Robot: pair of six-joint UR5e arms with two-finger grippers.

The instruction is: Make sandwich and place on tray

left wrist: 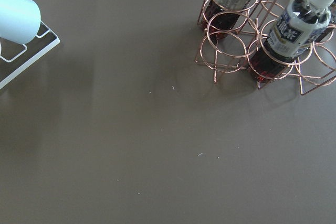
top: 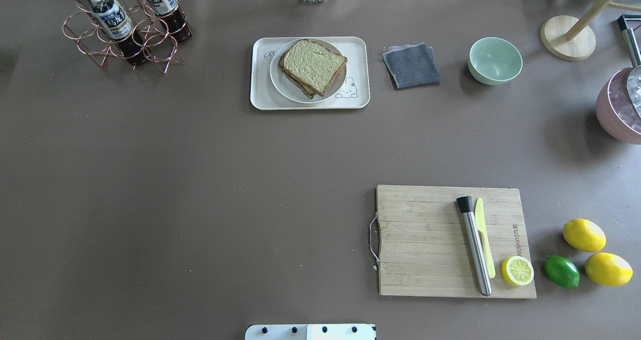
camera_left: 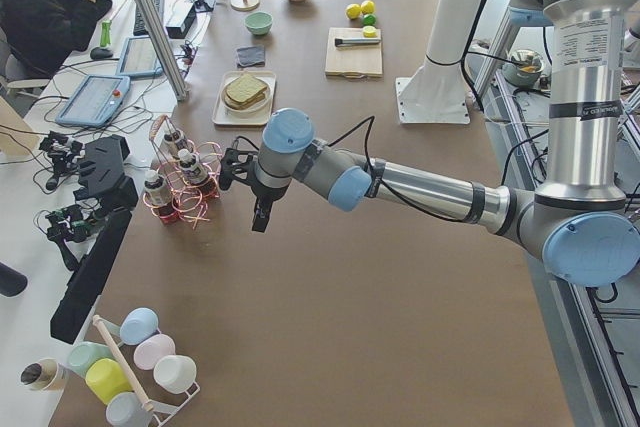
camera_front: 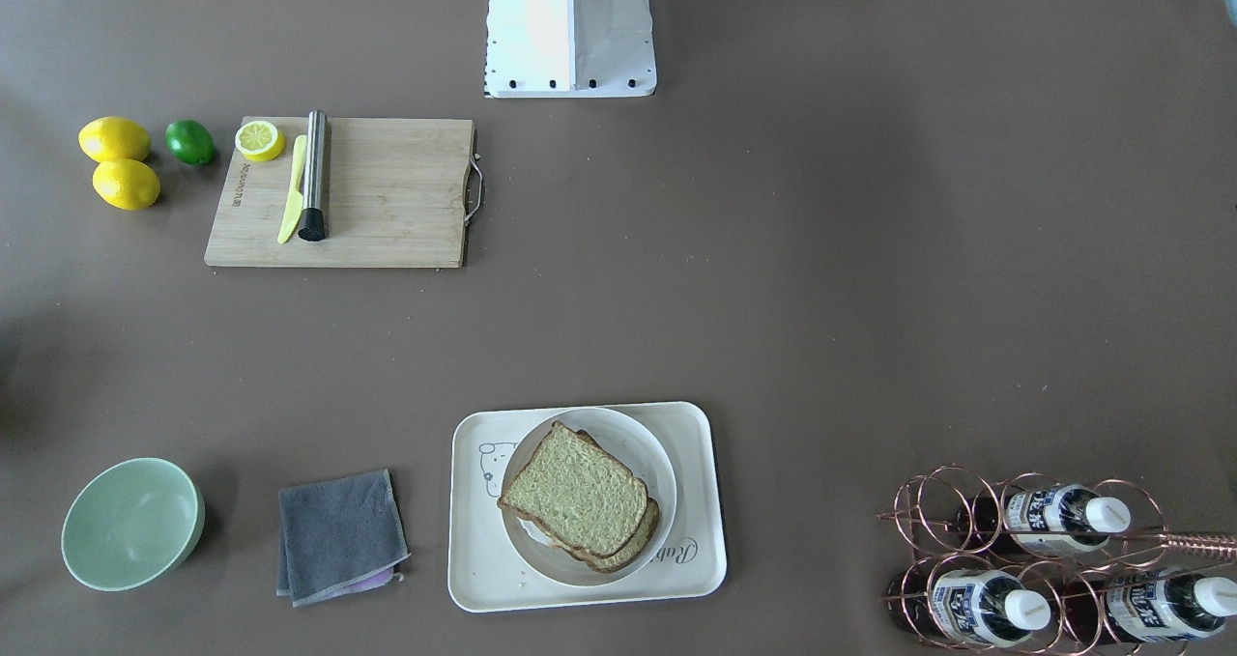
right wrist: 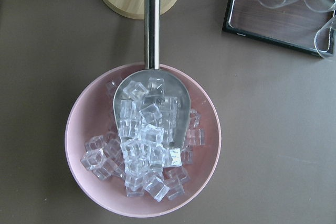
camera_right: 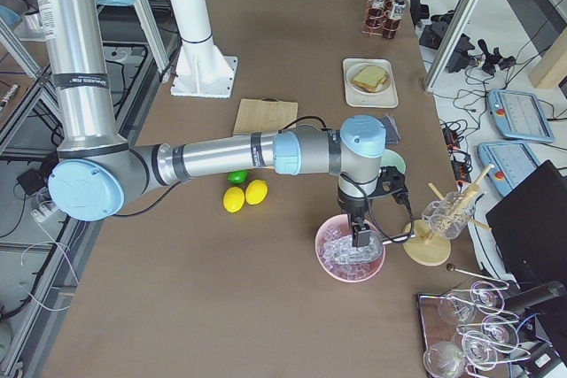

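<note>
Sandwich [camera_front: 578, 497] sits stacked on the round white plate [camera_front: 660, 455]. The plate is inside the cream tray [camera_front: 698, 555], on the side of the table away from the robot base. Left gripper [camera_left: 258, 215] hangs over bare table beside the copper bottle rack [camera_left: 185, 182]; I cannot tell its jaw gap. Right gripper [camera_right: 361, 236] hangs over the pink ice bowl [right wrist: 73, 129] holding a steel scoop [right wrist: 151, 30]; I cannot read its gap either.
</note>
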